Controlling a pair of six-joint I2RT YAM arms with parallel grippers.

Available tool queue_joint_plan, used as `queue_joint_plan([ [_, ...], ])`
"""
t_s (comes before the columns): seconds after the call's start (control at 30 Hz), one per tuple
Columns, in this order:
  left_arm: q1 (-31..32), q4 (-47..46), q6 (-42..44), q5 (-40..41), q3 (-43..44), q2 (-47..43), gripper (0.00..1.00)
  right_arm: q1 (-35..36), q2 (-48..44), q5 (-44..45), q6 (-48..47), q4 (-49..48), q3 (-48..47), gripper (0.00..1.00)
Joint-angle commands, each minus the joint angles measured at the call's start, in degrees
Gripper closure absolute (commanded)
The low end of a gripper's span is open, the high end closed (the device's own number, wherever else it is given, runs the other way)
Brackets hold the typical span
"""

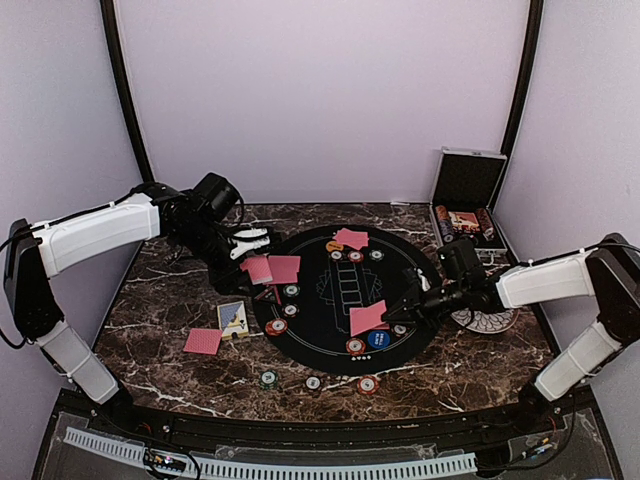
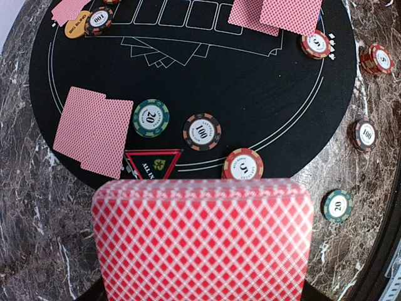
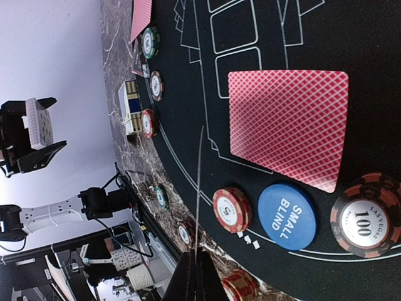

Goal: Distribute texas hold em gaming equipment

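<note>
Holding, left side: your left end effector [image 1: 252, 243] is clenched on the deck of cards [image 2: 203, 241], red backs facing its wrist camera, up above the left edge of the mat [image 1: 345, 290].
Right side: your right end effector [image 3: 194, 279] is pinched shut on a card seen edge-on, low over the mat's near right rim.
Nearest other card: a red-backed card [image 3: 288, 125] lies flat on the mat just beyond those tips (apart from them, not touching).
Blue disc [image 3: 287, 215]: marked "small blind", between a red chip [image 3: 232, 210] and a black chip [image 3: 366, 216], just beside that card.
Orange disc [image 2: 76, 28]: at the mat's far edge, next to a pair of cards.
Left seat: two overlapping cards [image 2: 93, 130] on the mat, with a green chip [image 2: 151, 118] just beside them.
Off the mat: three chips [image 1: 313, 383] on the marble surface [image 1: 160, 300] near you, plus a lone card [image 1: 203, 341] and a card box [image 1: 232, 318].
Case [image 1: 468, 200]: open at the far right corner.
</note>
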State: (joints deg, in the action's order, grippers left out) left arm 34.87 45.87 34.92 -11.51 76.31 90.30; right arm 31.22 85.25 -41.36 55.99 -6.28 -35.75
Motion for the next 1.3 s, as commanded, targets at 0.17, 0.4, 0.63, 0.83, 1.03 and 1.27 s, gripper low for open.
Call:
queue_joint_plan([
  [0.17,-0.29,0.17,0.13,-1.36,0.37,-1.44,1.00,-0.37,2.36,4.91,-3.25,1.71,-0.33,0.98],
  [0.4,-0.24,0.19,0.10,-1.68,0.69,-1.15,1.00,-0.38,1.06,9.09,-7.24,10.07,-2.66,0.77],
  [0.63,-0.29,0.71,0.06,-1.86,1.70,-0.84,1.00,-0.37,-2.52,15.66,-13.01,22.60,-8.94,0.33],
  [0.83,-0.24,0.73,0.07,-1.96,1.91,-0.87,1.00,0.59,-5.98,15.37,-10.55,20.10,-11.88,0.01],
  [1.03,-0.27,0.72,0.11,-1.96,1.91,-1.00,1.00,5.59,-2.65,15.57,-8.27,17.34,-18.52,0.01],
  [1.27,-0.24,0.63,0.04,-2.22,1.83,-1.88,1.00,6.99,-3.59,12.99,3.79,-7.38,-13.32,0.01],
])
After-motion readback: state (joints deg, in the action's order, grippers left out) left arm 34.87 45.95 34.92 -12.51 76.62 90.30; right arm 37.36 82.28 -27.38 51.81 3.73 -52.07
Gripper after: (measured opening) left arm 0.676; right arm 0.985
